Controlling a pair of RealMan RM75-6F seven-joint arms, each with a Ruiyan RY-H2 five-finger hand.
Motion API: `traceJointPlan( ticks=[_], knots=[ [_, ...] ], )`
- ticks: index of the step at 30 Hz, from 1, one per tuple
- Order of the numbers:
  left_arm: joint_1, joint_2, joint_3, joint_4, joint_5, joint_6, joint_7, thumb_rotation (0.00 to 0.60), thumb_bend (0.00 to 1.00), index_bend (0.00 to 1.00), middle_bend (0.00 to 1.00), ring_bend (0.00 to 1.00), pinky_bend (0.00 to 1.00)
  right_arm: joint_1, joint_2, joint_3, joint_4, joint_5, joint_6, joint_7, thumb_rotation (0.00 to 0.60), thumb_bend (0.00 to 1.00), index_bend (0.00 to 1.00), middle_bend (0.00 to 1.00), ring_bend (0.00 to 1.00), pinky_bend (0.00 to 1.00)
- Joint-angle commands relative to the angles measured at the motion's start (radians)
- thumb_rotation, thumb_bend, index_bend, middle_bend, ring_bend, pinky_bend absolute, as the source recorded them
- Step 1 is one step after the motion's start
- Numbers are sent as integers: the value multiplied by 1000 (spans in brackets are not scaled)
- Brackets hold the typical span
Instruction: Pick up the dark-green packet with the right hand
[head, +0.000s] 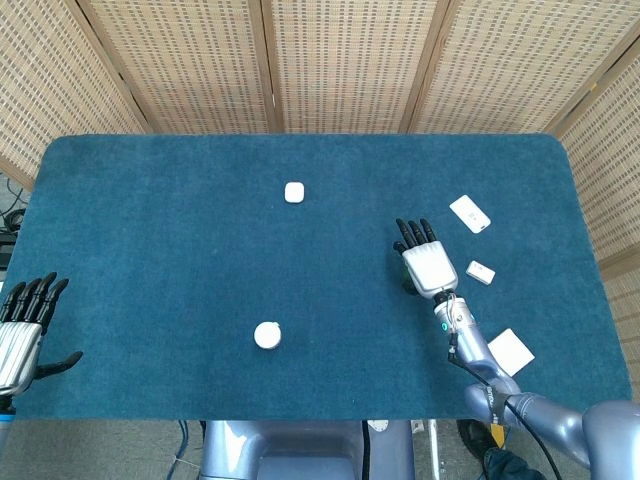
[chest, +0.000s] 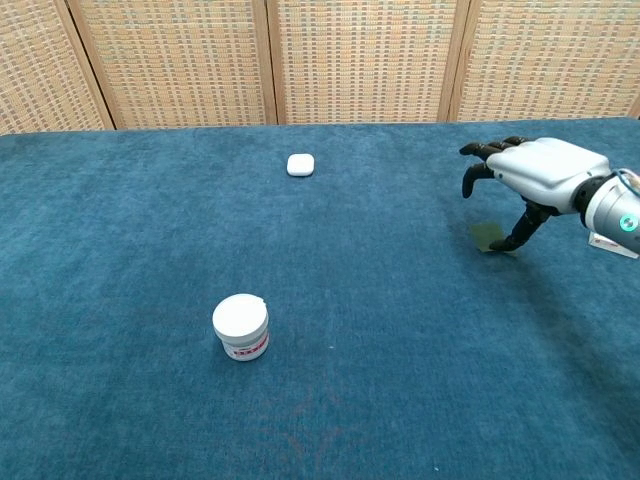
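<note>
The dark-green packet (chest: 488, 235) lies flat on the blue table cloth at the right. My right hand (chest: 535, 172) hovers over it, palm down and fingers spread and curved, holding nothing. Its thumb tip comes down at the packet's right edge. In the head view the right hand (head: 425, 262) covers the packet almost fully. My left hand (head: 22, 330) hangs off the table's left edge, with its fingers apart and nothing in it.
A white jar (chest: 241, 326) stands near the front left of centre. A small white case (chest: 300, 165) lies at the back. To the right of the hand are a white remote-like piece (head: 469, 213), a small white block (head: 481, 272) and a white card (head: 509, 351).
</note>
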Motion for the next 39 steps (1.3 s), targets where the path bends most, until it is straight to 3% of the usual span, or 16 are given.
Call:
traceJointPlan(
  ticks=[1,8,18,22,26,33,39],
  knots=[
    [0,0,0,0,0,1,-1,600,0,0,0,0,0,8,-38,-8,58,-3,-7,3,600,233,300,13,0,0],
    [-4,1,-1,-1,-3,-6,-3,600,0,0,0,0,0,23,-96,-13,182,-3,-37,12,600,232,300,13,0,0],
    [-2,6,1,-6,3,-1,-10,600,0,0,0,0,0,35,-128,-9,258,-2,-64,28,600,240,305,18,0,0],
    [-2,7,1,-6,3,0,-13,600,0,0,0,0,0,39,-140,-4,283,-1,-67,34,600,396,332,29,0,0],
    [-3,8,1,-6,2,-1,-14,600,0,0,0,0,0,39,-143,-5,294,-8,-65,45,600,440,357,32,0,0],
    [-3,7,2,-6,3,-1,-12,600,0,0,0,0,0,40,-137,-10,294,-13,-86,52,600,440,423,37,0,0],
    [-3,6,3,-6,2,-1,-9,600,0,0,0,0,0,40,-127,-12,281,-7,-112,53,600,483,557,58,0,0]
  ],
)
